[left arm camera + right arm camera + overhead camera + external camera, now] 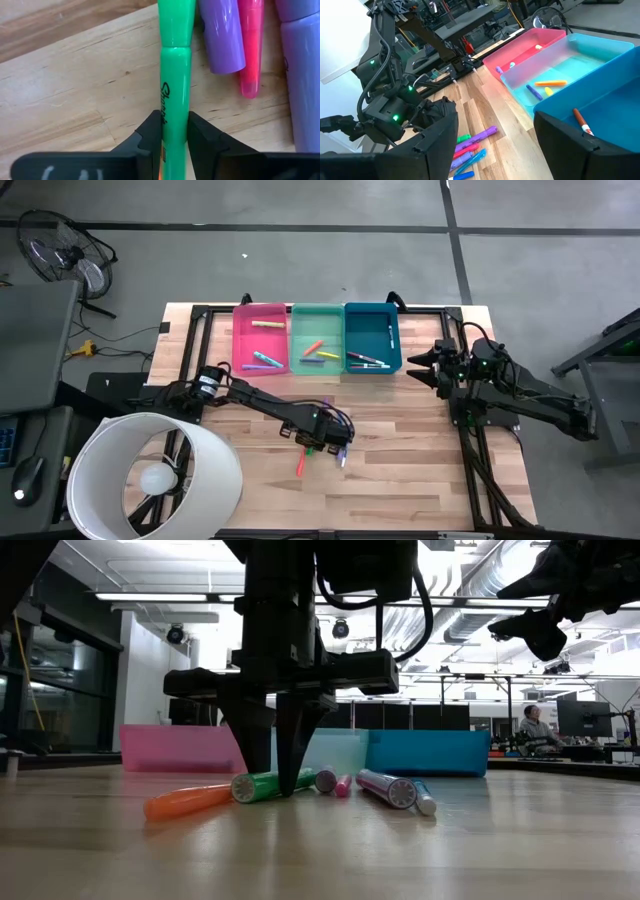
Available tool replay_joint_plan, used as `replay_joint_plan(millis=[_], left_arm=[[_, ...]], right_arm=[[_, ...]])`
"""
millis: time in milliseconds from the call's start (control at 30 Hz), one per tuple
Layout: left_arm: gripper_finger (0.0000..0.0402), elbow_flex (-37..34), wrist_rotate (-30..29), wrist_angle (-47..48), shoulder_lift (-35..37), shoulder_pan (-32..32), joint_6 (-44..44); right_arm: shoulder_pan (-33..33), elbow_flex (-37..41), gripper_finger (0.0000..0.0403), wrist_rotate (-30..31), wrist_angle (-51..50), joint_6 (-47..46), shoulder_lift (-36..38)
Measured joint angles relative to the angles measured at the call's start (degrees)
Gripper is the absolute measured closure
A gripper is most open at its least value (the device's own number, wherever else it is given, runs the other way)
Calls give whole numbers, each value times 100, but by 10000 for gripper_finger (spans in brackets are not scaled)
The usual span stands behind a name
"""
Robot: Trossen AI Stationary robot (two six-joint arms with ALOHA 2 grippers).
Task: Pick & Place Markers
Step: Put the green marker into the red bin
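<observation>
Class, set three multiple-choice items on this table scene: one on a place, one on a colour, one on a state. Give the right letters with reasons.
1. Where is the green marker lying?
A. in the pink bin
B. on the bare table top
C. in the blue bin

2. Which bin stands between the other two?
A. green
B. pink
C. blue

3. How does the left gripper stand?
A. wide open above the bins
B. shut on an orange marker
C. fingers closed on the green marker

Key: 1 B, wood shows beneath it; 2 A, the green bin sits between the pink bin and the blue bin; 3 C, both fingers press its sides.
</observation>
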State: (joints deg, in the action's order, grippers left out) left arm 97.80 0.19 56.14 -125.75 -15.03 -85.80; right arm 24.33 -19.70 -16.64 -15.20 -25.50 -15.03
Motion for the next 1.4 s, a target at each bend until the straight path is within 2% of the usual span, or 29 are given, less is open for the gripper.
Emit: replay_joint_plan(millis=[1167, 1400], left_arm=[[341, 4, -78, 33, -2, 0, 199], [341, 11, -313, 217, 173, 5, 199]], right_arm=[[-1, 0, 153, 0, 0, 0, 0], [-1, 0, 153, -2, 0, 0, -2]])
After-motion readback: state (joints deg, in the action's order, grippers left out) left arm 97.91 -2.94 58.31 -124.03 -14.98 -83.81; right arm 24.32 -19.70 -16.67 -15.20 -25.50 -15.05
